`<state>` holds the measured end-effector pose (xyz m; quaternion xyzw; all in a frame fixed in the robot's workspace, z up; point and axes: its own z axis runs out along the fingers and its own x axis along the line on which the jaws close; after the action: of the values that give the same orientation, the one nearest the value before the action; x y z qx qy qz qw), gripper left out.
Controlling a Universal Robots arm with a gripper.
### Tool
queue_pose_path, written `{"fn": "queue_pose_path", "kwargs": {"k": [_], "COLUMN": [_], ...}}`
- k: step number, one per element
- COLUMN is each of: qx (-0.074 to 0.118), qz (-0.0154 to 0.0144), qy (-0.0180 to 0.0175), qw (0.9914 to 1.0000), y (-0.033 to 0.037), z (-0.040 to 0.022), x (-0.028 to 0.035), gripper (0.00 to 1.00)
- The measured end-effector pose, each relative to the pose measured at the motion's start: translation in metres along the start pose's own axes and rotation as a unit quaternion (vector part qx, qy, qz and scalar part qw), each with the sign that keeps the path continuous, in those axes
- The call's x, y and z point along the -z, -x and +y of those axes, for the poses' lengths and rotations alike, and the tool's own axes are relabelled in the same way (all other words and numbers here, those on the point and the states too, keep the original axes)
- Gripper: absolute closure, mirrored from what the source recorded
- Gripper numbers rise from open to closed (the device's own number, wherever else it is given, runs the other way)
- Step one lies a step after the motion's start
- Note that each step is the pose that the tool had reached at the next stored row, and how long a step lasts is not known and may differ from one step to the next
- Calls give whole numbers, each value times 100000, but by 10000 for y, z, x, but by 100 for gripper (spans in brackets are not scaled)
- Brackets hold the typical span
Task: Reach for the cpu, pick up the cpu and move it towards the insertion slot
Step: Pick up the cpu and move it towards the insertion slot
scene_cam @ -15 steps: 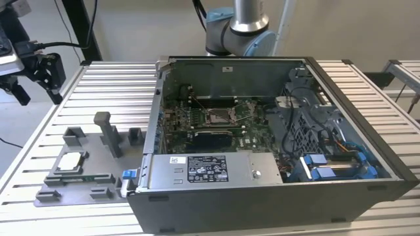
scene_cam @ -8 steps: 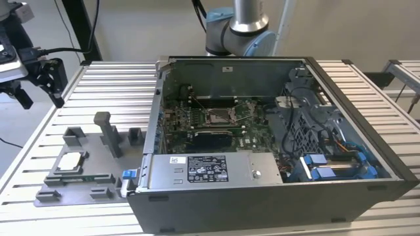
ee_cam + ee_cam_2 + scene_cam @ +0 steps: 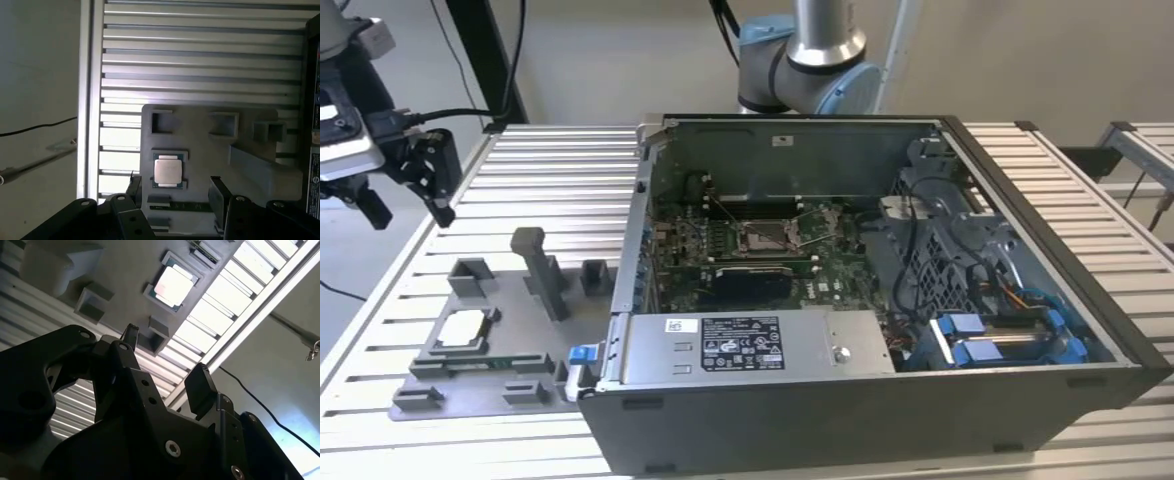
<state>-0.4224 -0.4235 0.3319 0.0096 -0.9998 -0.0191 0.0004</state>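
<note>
Clearly released, the gripper (image 3: 407,200) hangs with its 2 fingers (image 3: 216,187) spread and empty. The chip (image 3: 167,171) lies in a grey tray (image 3: 520,375) beside the computer case (image 3: 854,420), where the socket (image 3: 767,237) sits.

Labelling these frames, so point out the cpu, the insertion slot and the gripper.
cpu (image 3: 167,171): first wrist view, silvery top face.
insertion slot (image 3: 765,236): exterior view, brownish centre.
gripper (image 3: 165,347): second wrist view, midway between fingertips.
</note>
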Motion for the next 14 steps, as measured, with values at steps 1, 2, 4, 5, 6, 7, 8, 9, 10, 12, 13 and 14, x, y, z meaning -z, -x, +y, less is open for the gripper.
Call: {"fn": "queue_pose_path", "kwargs": {"k": [1,2,4,5,6,7,8,9,10,12,13,14], "qx": [-3,-1,-2,-1,-3,0,-1,-1,-9,-4,-1,0], "qz": [1,1,1,-2,1,-2,2,1,-1,3,3,7], "qy": [1,1,-1,-3,-3,-4,-12,-18,-34,-96,-122,-162], "qw": [100000,100000,100000,100000,100000,100000,100000,100000,100000,100000,100000,100000], "y": [0,0,0,0,0,0,0,0,0,0,0,0], "z": [0,-1,-2,-2,-2,-3,-3,-4,-3,-4,-5,-5], "x": [-12,-24,-46,-56,-66,-76,-86,-96,-106,-122,-129,-136], "gripper": [0,0,0,0,0,0,0,0,0,0,0,0]}}
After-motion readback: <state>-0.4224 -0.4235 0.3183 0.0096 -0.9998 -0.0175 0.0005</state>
